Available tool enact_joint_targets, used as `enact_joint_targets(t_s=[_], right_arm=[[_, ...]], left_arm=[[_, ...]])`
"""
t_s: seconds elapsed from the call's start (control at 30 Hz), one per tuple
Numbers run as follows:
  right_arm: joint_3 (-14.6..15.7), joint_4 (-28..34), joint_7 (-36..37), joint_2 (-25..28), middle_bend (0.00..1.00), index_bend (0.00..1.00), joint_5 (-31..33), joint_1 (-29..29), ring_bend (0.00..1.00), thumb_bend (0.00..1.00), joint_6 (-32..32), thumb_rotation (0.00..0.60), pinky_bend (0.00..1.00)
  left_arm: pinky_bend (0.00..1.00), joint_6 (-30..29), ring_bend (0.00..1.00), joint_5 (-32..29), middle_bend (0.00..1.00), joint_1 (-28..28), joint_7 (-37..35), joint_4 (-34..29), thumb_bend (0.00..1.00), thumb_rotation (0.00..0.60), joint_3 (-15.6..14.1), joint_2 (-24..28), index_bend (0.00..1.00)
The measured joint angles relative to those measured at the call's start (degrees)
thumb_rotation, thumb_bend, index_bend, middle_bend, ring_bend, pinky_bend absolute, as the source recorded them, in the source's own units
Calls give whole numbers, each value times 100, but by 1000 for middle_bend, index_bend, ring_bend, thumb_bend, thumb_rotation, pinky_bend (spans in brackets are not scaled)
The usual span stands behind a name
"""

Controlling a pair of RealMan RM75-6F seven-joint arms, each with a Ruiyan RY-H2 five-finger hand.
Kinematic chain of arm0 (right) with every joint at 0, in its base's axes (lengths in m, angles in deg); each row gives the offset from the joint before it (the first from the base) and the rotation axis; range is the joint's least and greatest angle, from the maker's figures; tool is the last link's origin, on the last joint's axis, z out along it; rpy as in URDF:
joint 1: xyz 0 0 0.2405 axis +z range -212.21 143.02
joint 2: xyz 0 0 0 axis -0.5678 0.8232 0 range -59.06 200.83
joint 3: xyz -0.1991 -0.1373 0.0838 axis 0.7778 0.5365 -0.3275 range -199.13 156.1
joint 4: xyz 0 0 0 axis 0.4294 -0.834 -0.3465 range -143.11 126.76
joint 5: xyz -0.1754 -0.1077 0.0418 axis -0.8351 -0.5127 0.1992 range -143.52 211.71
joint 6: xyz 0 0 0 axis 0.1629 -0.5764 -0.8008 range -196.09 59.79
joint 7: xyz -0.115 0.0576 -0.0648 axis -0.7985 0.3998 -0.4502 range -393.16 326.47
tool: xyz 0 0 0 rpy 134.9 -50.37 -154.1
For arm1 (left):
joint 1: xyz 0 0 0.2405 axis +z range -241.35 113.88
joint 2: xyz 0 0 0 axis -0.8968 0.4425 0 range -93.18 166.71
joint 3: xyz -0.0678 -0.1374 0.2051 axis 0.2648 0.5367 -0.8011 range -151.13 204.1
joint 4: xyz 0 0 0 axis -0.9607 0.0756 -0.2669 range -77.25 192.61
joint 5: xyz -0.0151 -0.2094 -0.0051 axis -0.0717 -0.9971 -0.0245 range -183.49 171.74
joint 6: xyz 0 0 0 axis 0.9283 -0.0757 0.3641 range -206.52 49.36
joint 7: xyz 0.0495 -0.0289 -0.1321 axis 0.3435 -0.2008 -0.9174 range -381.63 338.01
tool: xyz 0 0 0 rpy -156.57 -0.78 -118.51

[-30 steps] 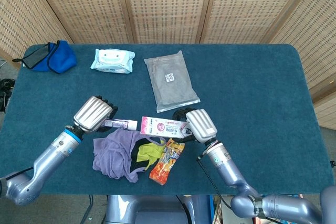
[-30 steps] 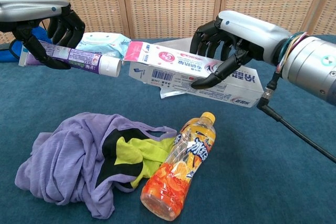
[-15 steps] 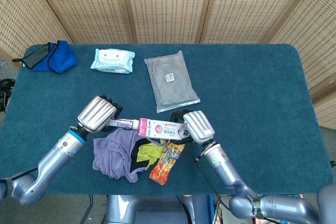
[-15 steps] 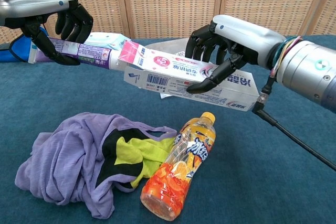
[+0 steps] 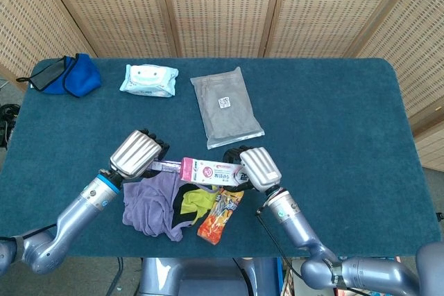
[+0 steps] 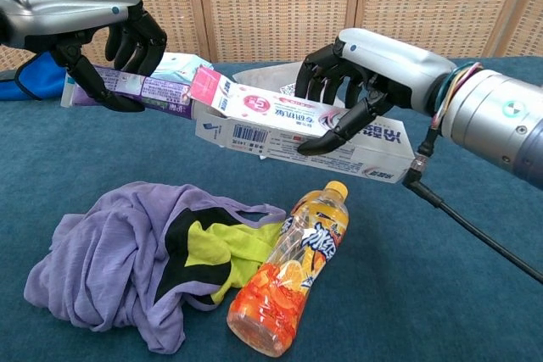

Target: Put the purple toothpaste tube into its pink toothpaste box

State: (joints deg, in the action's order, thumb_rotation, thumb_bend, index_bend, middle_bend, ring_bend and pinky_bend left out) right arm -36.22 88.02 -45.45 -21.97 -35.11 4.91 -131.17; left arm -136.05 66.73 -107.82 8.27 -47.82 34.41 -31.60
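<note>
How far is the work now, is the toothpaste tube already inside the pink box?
Done: the left hand holds the purple tube and the right hand holds the pink box, both above the table. In hand: the tube's cap end is at the box's open flap. Left: most of the tube is outside and must slide in.

barcode on pink toothpaste box (image 6: 280,120); Chinese print — too blurred to read

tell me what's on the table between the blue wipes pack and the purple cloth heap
Head view: the stretch of blue table between the wipes pack and the purple cloth holds nothing lying on it; only the left hand, holding the toothpaste tube, hangs over its near end.
</note>
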Motion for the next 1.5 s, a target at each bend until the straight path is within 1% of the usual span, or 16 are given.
enact_joint_targets(t_s=[0.33,0.53,0.97,1.5], right_arm=[[10,7,-17,-27,540,590,-4,31,445,66,-3,600,521],[20,-3,-26,-54,540,590,-4,49,445,66,-1,600,521],[25,23,-52,-80,540,590,3,80,445,66,-6,600,521],[41,90,-110,-122,539,590,26,146,445,66,45,600,521]], left_arm=[[500,-7,553,-179,654,-69,400,-116,273,600,-27,-31,885],[500,-127,553,-280,657,-97,627,-191,274,600,-13,-113,885],[500,-305,555,-514,660,-184,1097,-336,273,600,-16,-369,885],[501,-668,554,-573,647,-237,1567,-373,274,600,-50,-816,885]])
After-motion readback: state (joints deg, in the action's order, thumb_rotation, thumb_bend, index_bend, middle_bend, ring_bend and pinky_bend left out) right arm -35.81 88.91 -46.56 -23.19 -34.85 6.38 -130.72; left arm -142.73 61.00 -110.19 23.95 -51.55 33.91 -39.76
